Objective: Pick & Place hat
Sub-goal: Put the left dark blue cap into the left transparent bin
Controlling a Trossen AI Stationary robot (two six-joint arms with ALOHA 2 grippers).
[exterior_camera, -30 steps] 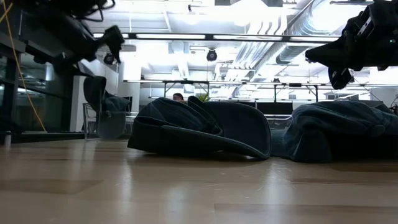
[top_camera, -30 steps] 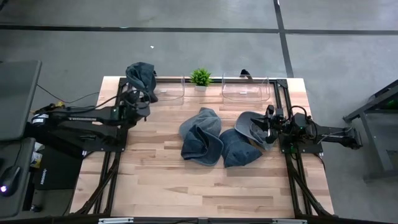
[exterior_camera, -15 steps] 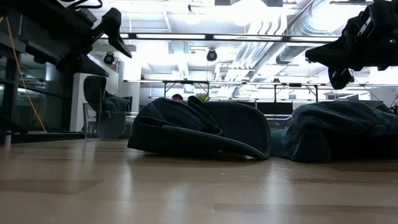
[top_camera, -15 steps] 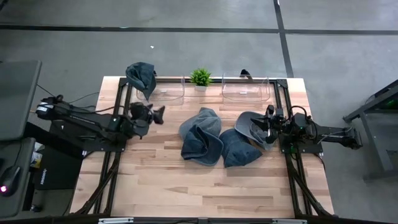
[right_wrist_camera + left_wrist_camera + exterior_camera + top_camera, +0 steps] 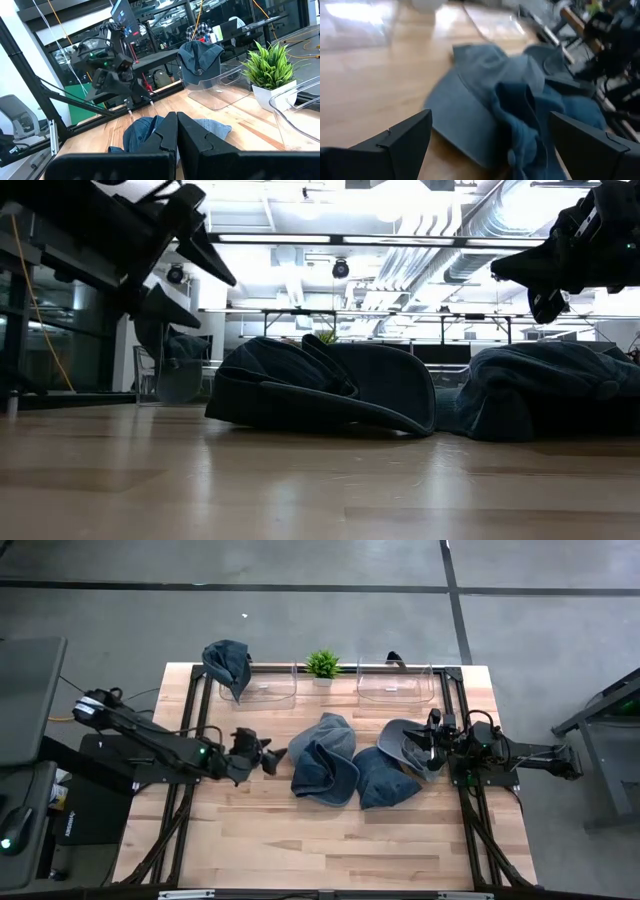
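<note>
- Left end effector (image 5: 268, 755) fingers spread wide, empty, hovering over the bench (image 5: 250, 830) just beside the left edge of the hat pile; in the low view (image 5: 190, 275) it hangs clear above the wood.
- Left wrist view: its two fingertips (image 5: 405, 137) frame the nearest hat (image 5: 485, 120), no contact.
- Right end effector (image 5: 432, 743) fingers pressed together, holding nothing, sitting over the right-hand hat (image 5: 405, 740) of the pile at the bench's right side.
- Hat pile (image 5: 325, 760): several dark blue-grey hats heaped mid-bench, overlapping one another; exact count unclear.
- Left clear bin (image 5: 270, 688) at the back edge: one hat (image 5: 228, 660) draped over its left rim, partly inside, partly hanging out.
- Right clear bin (image 5: 395, 685) at the back edge: no hat seen in it; a small dark item at its far rim, cannot tell what.
- Small potted plant (image 5: 322, 665) stands between the two bins.
- No readable labels or writing anywhere.
</note>
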